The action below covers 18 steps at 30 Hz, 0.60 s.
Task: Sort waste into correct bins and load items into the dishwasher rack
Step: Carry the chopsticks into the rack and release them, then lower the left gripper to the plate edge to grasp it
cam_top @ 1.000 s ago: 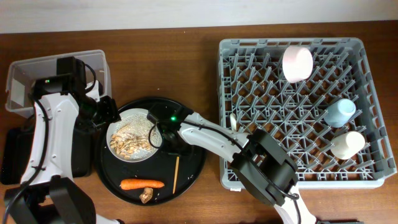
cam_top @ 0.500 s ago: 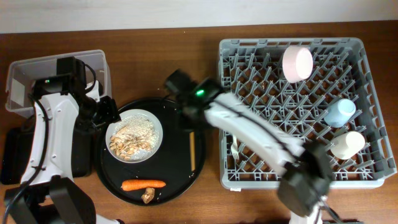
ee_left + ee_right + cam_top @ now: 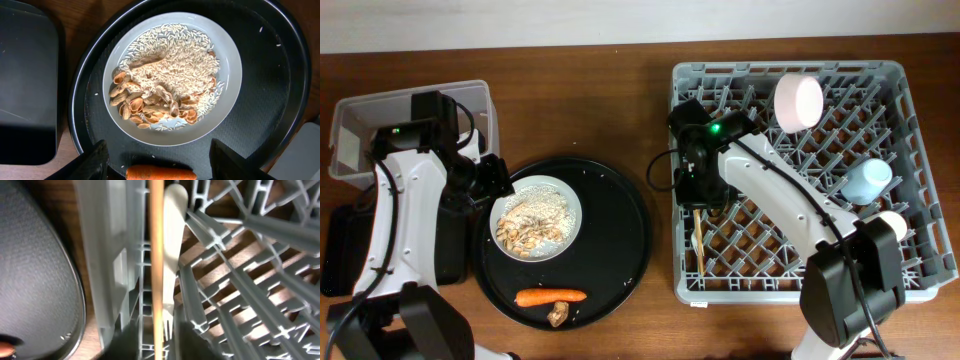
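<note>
Over the rack (image 3: 820,291), at its left edge, we see the right tool (image 3: 157,342) straddling the chopstick (image 3: 156,255) beside the fork (image 3: 173,255); it is opening to let the stick go. Meanwhile the left tool (image 3: 162,156) gapes wide above the plate (image 3: 229,60) of rice (image 3: 175,65).

The brown wooden counter (image 3: 580,110) carries a clear tub (image 3: 360,108) at its far left, a shallow black tray (image 3: 340,250) just in front of it, a round black tray (image 3: 620,230) in the middle, and the grey dishwasher rack (image 3: 840,292) at right.
</note>
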Tool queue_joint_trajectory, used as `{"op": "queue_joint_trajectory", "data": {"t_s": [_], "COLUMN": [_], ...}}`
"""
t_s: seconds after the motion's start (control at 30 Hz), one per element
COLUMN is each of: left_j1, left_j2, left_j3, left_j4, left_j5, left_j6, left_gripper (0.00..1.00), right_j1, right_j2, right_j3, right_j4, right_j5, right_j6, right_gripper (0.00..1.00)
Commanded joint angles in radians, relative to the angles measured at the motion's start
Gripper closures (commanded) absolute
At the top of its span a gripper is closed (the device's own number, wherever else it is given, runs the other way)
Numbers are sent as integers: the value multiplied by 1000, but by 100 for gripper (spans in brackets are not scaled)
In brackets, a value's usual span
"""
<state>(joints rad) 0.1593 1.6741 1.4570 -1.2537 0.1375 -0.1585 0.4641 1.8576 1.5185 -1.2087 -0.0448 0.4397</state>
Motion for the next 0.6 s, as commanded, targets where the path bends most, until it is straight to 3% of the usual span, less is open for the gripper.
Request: {"op": "queue_joint_trajectory", "data": {"t_s": [0.0, 0.13, 0.17, 0.33, 0.57], "left_j1": [0, -51, -80, -259, -415], "left_j2": [-24, -24, -24, 19, 239], "left_j3": [2, 2, 1, -2, -3], "left_j4": [0, 8, 15, 74, 134], "left_j5": [-3, -3, -4, -4, -3], "left_j6": [-5, -6, -6, -15, -171], "left_gripper": [36, 36, 36, 36, 36], "right_j1": [-14, -65, -105, -325, -500], "right_j2": [-13, -86, -126, -215, -215], "right_j3": [42, 163, 183, 184, 183], "right_j4": [-27, -78, -90, -219, -310], "right_j5": [-6, -3, -3, -3, -3], "right_j6": [-43, -44, -47, -188, -313], "right_gripper": [64, 62, 57, 56, 56]}}
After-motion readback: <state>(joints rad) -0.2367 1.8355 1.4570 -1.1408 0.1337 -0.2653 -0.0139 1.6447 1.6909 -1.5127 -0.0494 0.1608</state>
